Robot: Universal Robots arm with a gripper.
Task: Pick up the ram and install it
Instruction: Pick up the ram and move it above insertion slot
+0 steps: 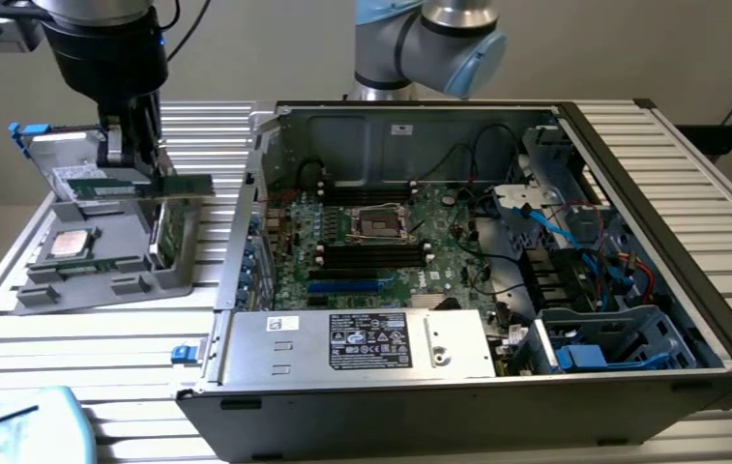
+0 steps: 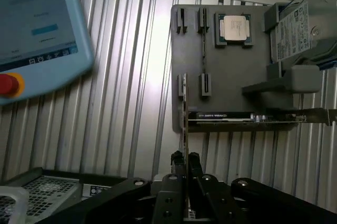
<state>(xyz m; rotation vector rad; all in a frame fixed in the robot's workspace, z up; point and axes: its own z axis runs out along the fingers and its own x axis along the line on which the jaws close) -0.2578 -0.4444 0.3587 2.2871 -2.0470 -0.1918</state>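
I hold the ram pinched in the gripper, apparently clear of the tray. Installing demands squaring it over a motherboard slot.

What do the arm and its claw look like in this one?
The arm is silver-grey tubing with pale blue joint caps. The claw is black: a round drum body and narrow straight fingers on hinged links, with a black cable looping beside it.

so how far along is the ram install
Pickup looks done: the gripper is shut on the long thin green ram stick, lifted above the grey holder tray. Left: it is not yet at the green motherboard in the open black computer case.
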